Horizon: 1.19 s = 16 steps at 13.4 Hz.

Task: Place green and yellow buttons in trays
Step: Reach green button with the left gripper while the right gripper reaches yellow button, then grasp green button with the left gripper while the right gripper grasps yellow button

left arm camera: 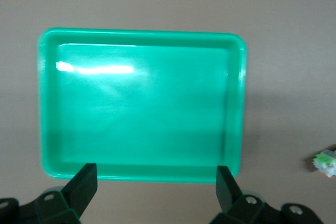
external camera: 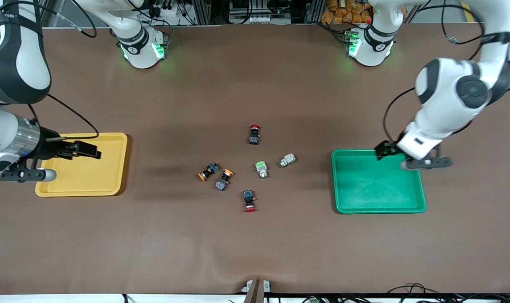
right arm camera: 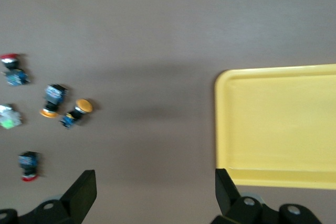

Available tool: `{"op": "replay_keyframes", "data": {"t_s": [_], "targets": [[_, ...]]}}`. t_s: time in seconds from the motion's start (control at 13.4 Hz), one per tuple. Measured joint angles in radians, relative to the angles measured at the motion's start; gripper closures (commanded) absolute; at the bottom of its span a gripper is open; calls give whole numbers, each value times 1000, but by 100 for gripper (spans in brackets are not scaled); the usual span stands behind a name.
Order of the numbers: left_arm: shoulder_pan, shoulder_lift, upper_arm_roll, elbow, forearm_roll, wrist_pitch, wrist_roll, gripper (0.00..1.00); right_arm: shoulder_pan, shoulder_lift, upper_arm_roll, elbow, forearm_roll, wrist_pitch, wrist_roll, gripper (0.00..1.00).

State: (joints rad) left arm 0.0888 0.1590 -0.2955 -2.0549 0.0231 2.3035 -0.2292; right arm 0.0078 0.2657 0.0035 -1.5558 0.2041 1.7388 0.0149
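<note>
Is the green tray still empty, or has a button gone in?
Empty. The green tray shows only bare floor in the left wrist view, and both pale green buttons lie on the table mid-way between the trays.

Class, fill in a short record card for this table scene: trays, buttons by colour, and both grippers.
Trays: yellow plastic tray at the right arm's end; green plastic tray at the left arm's end; both hold nothing
Green buttons: two, on the brown mat between the trays
Yellow-capped buttons: two
Red-capped buttons: two
Left gripper: open, over green tray
Right gripper: open, over yellow tray
</note>
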Motion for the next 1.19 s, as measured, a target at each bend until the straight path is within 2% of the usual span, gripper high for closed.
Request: {"op": "replay_keyframes", "data": {"t_s": [0.22, 0.37, 0.59, 0.82, 1.04, 1.19], "targets": [[-73, 74, -31, 0, 0, 68, -134, 0, 28, 28, 6, 0, 24, 78, 78, 0], [-137, 124, -32, 0, 0, 134, -240, 0, 66, 28, 10, 1, 24, 88, 201, 0], [-196, 228, -33, 5, 0, 269, -351, 0, 92, 29, 11, -2, 24, 88, 269, 0], [-290, 329, -31, 56, 0, 300, -539, 0, 107, 62, 12, -17, 25, 97, 349, 0], [-416, 384, -8, 119, 0, 300, -705, 0, 172, 129, 13, -25, 25, 148, 521, 0], [-507, 414, 56, 149, 0, 300, -777, 0, 222, 190, 14, -27, 25, 178, 612, 0]]}}
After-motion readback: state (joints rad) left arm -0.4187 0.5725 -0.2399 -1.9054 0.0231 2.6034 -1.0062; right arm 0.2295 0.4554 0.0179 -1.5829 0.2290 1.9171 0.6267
